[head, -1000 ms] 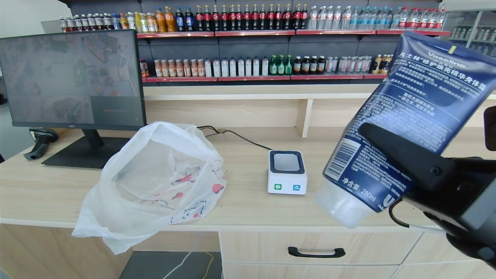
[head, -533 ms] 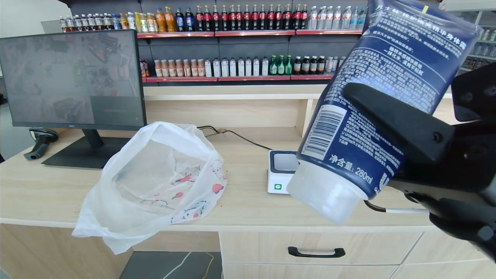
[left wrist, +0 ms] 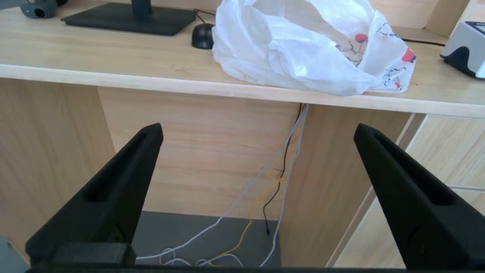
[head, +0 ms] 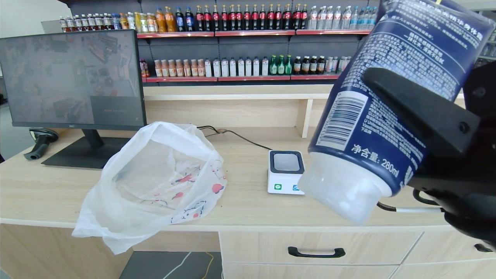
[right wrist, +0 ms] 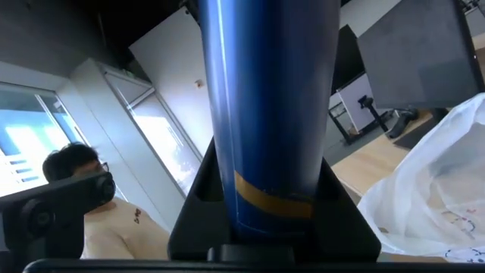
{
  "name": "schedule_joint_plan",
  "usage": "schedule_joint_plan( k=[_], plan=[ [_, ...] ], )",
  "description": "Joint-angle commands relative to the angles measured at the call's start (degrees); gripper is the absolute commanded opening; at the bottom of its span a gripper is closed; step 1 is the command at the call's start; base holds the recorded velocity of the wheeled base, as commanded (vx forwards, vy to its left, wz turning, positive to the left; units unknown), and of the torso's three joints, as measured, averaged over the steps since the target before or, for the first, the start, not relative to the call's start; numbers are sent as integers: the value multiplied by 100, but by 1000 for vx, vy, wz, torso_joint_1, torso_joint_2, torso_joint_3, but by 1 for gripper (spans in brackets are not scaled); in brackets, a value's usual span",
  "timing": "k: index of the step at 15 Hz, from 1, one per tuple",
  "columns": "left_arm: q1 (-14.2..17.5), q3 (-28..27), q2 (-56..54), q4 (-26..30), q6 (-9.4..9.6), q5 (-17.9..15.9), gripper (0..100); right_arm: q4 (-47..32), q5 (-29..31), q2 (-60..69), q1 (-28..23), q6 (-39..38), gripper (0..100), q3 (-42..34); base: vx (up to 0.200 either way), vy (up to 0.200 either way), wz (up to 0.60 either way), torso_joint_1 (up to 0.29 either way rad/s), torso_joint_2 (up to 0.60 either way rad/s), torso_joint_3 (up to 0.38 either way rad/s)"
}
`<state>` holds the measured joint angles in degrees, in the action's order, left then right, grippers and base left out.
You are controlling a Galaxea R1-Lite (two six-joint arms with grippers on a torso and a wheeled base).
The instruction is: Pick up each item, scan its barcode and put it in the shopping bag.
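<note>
My right gripper (head: 422, 112) is shut on a dark blue lotion tube (head: 391, 89), held high at the right, close to the head camera. The tube is tilted, its clear cap (head: 343, 192) down and to the left, its barcode facing the head camera. The same lotion tube (right wrist: 265, 98) rises between the jaws in the right wrist view. A small white barcode scanner (head: 286, 171) stands on the wooden counter (head: 248, 201), below and left of the cap. The white shopping bag (head: 159, 182) lies open at the counter's front left. My left gripper (left wrist: 258, 189) hangs open below the counter edge, in front of the shopping bag (left wrist: 311, 45).
A monitor (head: 71, 79) on a stand occupies the counter's back left, with a handheld scanner (head: 38, 143) beside it. A cable (head: 232, 135) runs behind the barcode scanner. Shelves of bottles (head: 252, 42) line the back wall. Drawers with a black handle (head: 316, 254) sit under the counter.
The right gripper has carried the lotion tube up and closer to the head camera, first leftward over the scanner, then slightly back to the right. The bag and scanner have not moved.
</note>
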<state>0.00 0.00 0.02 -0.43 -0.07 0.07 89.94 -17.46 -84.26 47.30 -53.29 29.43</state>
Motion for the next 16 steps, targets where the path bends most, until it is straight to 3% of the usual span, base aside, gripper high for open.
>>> schedule_joint_plan(
  k=[1, 12, 16],
  plan=[
    [0, 0, -2, -1, -1, 1, 100, 6, -3, 156, 16, 2, 0, -78, 0, 0, 0, 0, 0, 0],
    [0, 0, -2, -1, -1, 1, 100, 6, -65, 375, 16, 73, 0, -280, 0, 0, 0, 0, 0, 0],
    [0, 0, -2, -1, -1, 1, 100, 6, -381, 428, 16, 556, 0, -491, 0, 0, 0, 0, 0, 0]
  ],
)
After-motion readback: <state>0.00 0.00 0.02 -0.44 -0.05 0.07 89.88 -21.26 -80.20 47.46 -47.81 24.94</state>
